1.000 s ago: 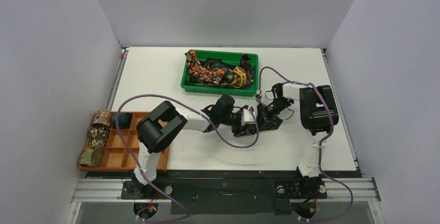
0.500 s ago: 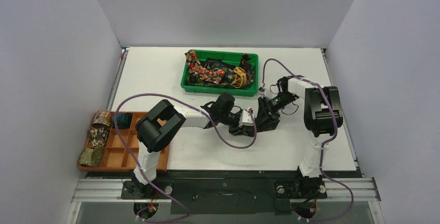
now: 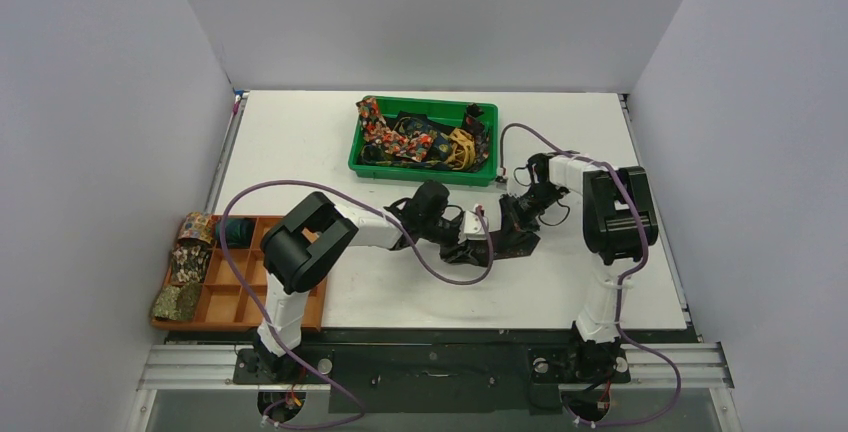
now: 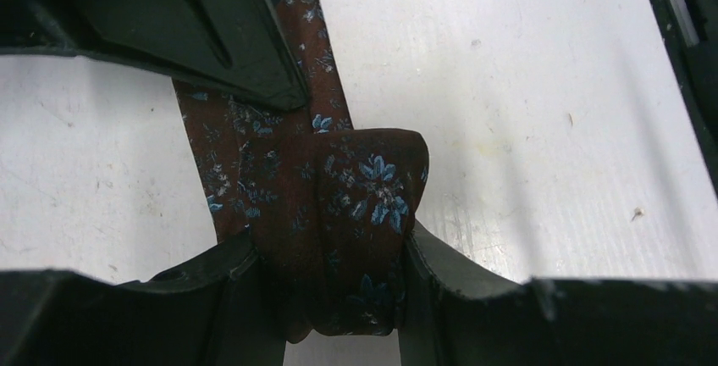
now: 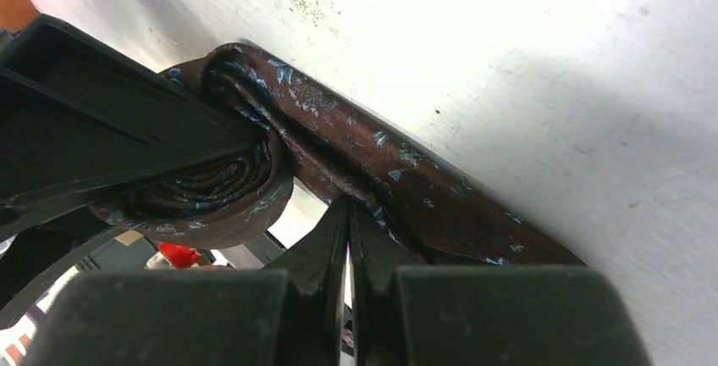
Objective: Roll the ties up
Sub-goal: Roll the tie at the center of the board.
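Where L fingers [image 4: 330, 243] clamp, tie [image 4: 356, 171] coiled.

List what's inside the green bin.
A tangled heap of ties: a red floral tie at the left, a yellow tie toward the right, dark ones between. The heap covers the green bin floor.

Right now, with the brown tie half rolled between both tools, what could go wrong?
The left tool clasps the coil of the brown tie only by its sides; it might slip and unroll. The right tool is shut at the flat tail; a tug could pull the coil loose. The tools sit close together and could collide.
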`<action>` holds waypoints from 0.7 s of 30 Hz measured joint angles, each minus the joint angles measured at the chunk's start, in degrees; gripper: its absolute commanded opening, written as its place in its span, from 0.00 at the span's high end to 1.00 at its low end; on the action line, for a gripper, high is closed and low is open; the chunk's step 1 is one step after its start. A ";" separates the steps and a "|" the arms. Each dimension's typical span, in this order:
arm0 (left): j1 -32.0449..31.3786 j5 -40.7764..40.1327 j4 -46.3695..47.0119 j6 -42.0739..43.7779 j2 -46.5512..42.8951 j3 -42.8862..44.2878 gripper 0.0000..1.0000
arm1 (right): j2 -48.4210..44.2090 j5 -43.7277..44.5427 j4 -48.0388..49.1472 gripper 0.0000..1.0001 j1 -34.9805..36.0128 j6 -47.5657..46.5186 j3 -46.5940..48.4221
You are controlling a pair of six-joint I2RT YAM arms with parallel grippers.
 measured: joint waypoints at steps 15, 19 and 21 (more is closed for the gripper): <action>0.39 -10.34 14.84 -22.99 -3.19 -6.40 0.88 | 0.20 3.19 -1.11 1.00 1.64 0.79 1.07; 0.31 -11.69 11.67 -20.61 -2.54 -6.34 0.89 | 0.20 3.28 -1.16 0.92 1.97 0.55 1.14; 0.17 -11.74 9.68 -18.23 -2.12 -5.40 0.89 | 0.17 3.06 -1.33 0.80 1.97 0.35 1.20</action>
